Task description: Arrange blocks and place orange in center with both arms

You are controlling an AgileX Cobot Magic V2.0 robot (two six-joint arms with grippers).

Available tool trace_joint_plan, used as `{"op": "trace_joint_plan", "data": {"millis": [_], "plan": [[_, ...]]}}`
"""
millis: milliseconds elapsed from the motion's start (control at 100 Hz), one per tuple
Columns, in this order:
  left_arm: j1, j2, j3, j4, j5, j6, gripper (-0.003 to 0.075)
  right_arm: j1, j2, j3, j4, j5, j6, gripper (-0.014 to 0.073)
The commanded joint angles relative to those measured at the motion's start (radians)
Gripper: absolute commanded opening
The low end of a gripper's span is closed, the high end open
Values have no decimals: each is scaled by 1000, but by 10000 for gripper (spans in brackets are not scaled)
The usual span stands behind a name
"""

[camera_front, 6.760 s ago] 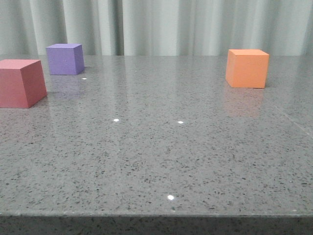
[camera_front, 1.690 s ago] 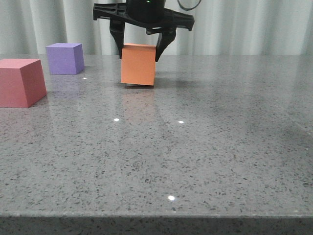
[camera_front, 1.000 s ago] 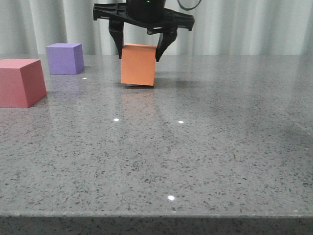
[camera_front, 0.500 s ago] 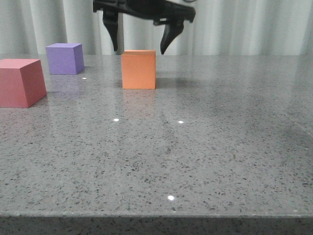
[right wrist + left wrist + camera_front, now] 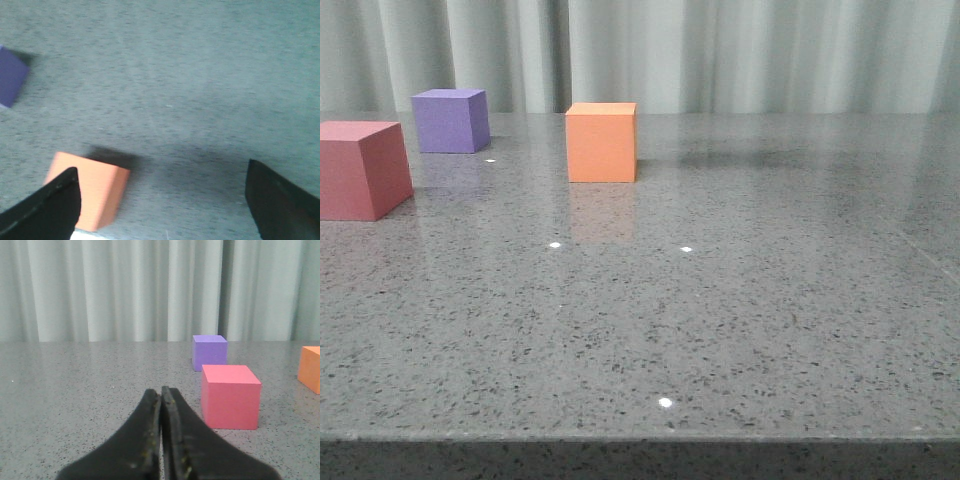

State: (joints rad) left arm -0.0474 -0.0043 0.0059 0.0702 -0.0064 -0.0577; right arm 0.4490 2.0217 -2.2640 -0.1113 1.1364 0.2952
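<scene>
The orange cube (image 5: 602, 142) stands alone on the grey table, right of the purple cube (image 5: 450, 120) and the pinkish-red cube (image 5: 362, 169). No gripper shows in the front view. My left gripper (image 5: 161, 390) is shut and empty, low over the table, with the pinkish-red cube (image 5: 230, 396) and purple cube (image 5: 209, 352) ahead of it and the orange cube (image 5: 311, 369) at the edge. My right gripper (image 5: 162, 172) is open wide and empty, high above the table; the orange cube (image 5: 92, 187) lies below by one finger, and the purple cube (image 5: 11, 76) is at the edge.
A pale pleated curtain (image 5: 740, 55) hangs behind the speckled grey table (image 5: 720, 300). The table's front edge (image 5: 640, 438) runs along the bottom of the front view.
My right gripper has let go of the orange cube, opened and risen out of the front view. The orange cube now stands flat on the table.
</scene>
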Motion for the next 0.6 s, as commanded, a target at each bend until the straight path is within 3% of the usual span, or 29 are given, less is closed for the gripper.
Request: {"op": "trace_joint_plan", "data": {"millis": [0, 250, 590], "plan": [[5, -32, 43, -5, -73, 1, -20, -54, -89, -9, 10, -23, -66, 654], [5, -32, 43, -5, -73, 1, -20, -198, -229, 201, 10, -84, -101, 654], [5, -32, 43, -5, -73, 1, -20, -362, -609, 841, 10, -389, -104, 654]]}}
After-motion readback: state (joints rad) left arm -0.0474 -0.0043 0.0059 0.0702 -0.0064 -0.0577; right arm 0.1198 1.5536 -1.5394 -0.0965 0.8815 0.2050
